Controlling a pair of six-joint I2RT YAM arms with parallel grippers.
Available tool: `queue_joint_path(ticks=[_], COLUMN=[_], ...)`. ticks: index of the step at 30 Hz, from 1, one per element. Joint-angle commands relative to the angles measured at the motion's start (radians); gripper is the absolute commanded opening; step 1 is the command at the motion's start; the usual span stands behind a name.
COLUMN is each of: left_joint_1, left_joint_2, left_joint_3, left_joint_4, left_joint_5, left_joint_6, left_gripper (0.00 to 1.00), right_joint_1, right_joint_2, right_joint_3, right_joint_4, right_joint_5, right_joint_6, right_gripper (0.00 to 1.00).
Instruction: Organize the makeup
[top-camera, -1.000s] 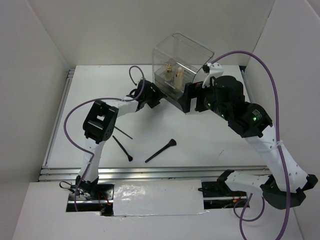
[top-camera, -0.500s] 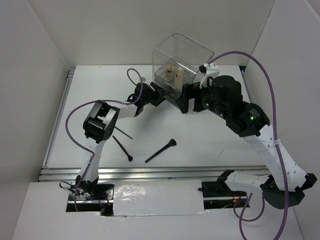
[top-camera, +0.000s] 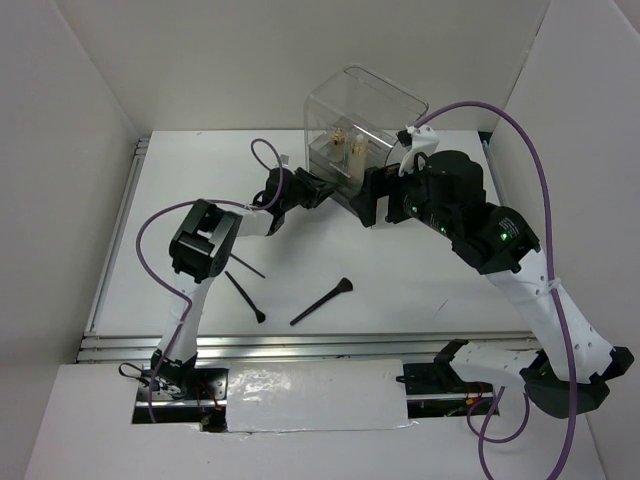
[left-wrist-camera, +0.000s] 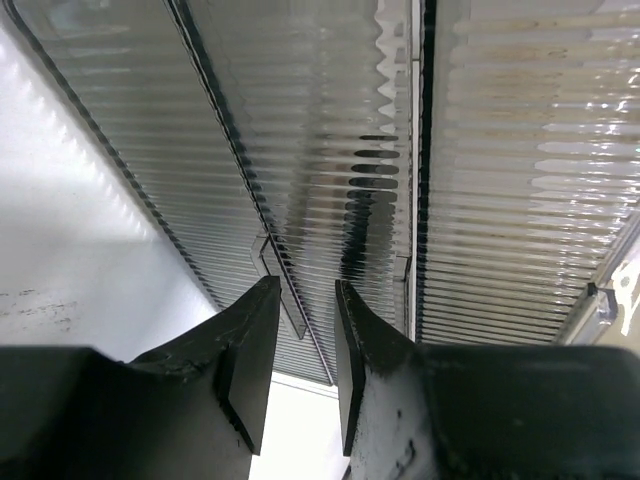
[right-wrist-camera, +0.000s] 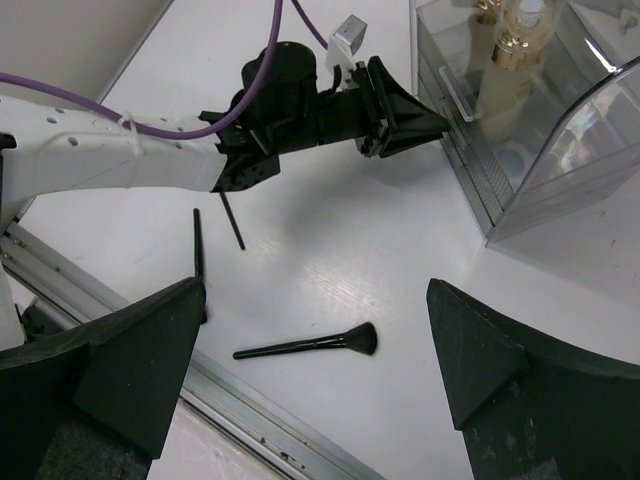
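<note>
Left hand (left-wrist-camera: 305, 300): fingers narrowly parted about the clear tab handle (left-wrist-camera: 265, 250) on the ribbed drawer front of the clear acrylic box (top-camera: 385, 100). Whether they pinched the tab could not be told. Three thin black brushes (top-camera: 322, 301) lay on the white bench (top-camera: 400, 280), nearer the arm bases. Cream tube with gold collar (top-camera: 357, 150) stood upright inside the box. Right hand (right-wrist-camera: 310, 400), spread wide, hung high above the table, well away from the box's front corner.

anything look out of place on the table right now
Loose on the table, each pointing a different way: a flared brush, a short brush, a thin brush. The cream tube stands in the clear box. Nothing looks spilled or broken.
</note>
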Motion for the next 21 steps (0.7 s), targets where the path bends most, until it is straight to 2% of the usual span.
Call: queue_joint_path(ticks=[1, 8, 21], left_joint_1=[0.005, 0.005, 0.006], left_joint_2=[0.018, 0.022, 0.061], left_joint_3=[-0.022, -0.041, -0.01], left_joint_4=[0.1, 0.094, 0.11], left_joint_5=[0.0, -0.007, -0.007], left_joint_6=[-0.01, -0.01, -0.022], left_gripper=[0.4, 0.43, 0.4], right_joint_1=[-0.007, -0.005, -0.005], right_joint_2=[0.001, 0.015, 0.024], right_joint_3=[-0.002, 0.006, 0.01], right_joint_4=[0.042, 0.039, 0.037], right_joint_5=[-0.015, -0.029, -0.035], right_joint_6=[-0.012, -0.009, -0.007], right_gripper=[1.0, 1.0, 1.0])
